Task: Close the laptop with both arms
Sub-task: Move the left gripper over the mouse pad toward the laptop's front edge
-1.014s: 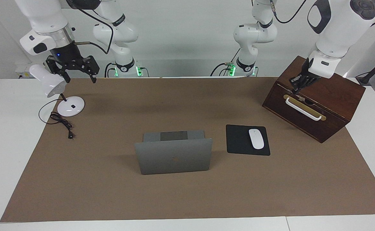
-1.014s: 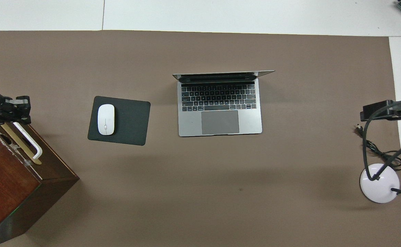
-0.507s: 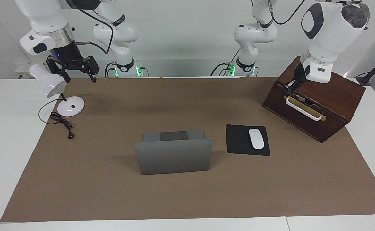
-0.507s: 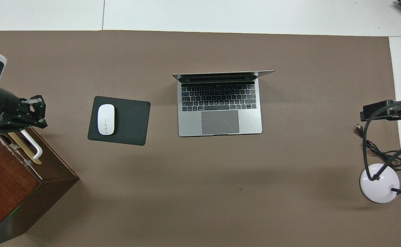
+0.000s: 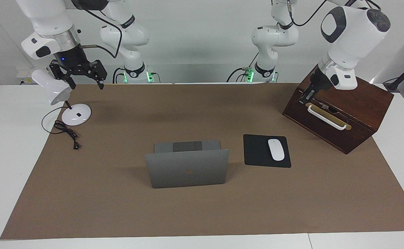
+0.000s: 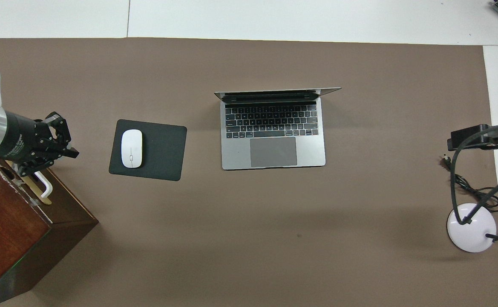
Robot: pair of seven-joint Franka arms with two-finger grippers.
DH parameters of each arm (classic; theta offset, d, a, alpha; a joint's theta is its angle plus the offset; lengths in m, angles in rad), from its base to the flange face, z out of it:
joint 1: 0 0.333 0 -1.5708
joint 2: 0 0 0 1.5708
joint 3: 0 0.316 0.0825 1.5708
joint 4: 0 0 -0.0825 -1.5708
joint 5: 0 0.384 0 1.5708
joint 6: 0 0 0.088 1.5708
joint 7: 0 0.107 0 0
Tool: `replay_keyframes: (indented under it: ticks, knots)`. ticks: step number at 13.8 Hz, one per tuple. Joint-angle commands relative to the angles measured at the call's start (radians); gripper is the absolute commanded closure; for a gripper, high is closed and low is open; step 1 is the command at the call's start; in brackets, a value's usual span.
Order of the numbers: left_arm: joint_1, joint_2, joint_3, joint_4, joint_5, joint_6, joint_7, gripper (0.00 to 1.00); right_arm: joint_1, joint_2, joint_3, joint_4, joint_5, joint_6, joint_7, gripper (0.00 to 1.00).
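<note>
The silver-grey laptop [image 5: 188, 171] [image 6: 273, 136] stands open in the middle of the brown mat, its lid upright and its keyboard toward the robots. My left gripper [image 5: 303, 100] [image 6: 73, 152] hangs shut over the front edge of the wooden box, at the left arm's end, apart from the laptop. My right gripper [image 5: 87, 85] hangs open with nothing in it over the mat's edge beside the desk lamp, at the right arm's end. Neither gripper touches the laptop.
A black mouse pad [image 5: 255, 152] with a white mouse [image 5: 276, 149] lies between the laptop and the dark wooden box [image 5: 360, 100] with its white handle [image 5: 326, 117]. A white desk lamp [image 5: 74, 116] and its black cable [image 5: 67, 133] sit at the right arm's end.
The left arm has turned and carried its shut gripper from over the box's top toward the mouse pad. The right arm and the laptop have not moved.
</note>
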Motion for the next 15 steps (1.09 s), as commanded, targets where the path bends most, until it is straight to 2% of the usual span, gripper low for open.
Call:
replay_keyframes:
  ticks: [1, 3, 6, 8, 10, 13, 15]
  knots:
    - [-0.01, -0.094, 0.007, -0.183, -0.078, 0.169, -0.125, 1.0, -0.017, -0.02, 0.005, -0.022, 0.03, 0.009, -0.013, 0.0]
    - [-0.009, -0.111, 0.007, -0.235, -0.149, 0.254, -0.192, 1.0, -0.013, -0.021, 0.005, -0.022, 0.029, 0.009, -0.01, 0.0]
    - [-0.013, -0.113, 0.006, -0.271, -0.201, 0.361, -0.41, 1.0, -0.008, -0.031, 0.007, -0.024, 0.029, 0.01, -0.007, 0.0]
    - [-0.042, -0.142, 0.006, -0.345, -0.233, 0.439, -0.51, 1.0, -0.008, -0.037, 0.007, -0.024, 0.029, 0.009, -0.011, 0.0]
    - [-0.049, -0.165, 0.004, -0.428, -0.331, 0.537, -0.6, 1.0, -0.017, -0.038, 0.007, -0.024, 0.029, 0.01, -0.021, 0.0]
    - [-0.119, -0.157, 0.004, -0.464, -0.387, 0.603, -0.696, 1.0, -0.019, -0.043, 0.004, -0.024, 0.029, 0.009, -0.025, 0.0]
    - [-0.168, -0.151, 0.004, -0.504, -0.462, 0.692, -0.859, 1.0, -0.016, -0.043, 0.004, -0.024, 0.029, 0.01, -0.053, 0.0]
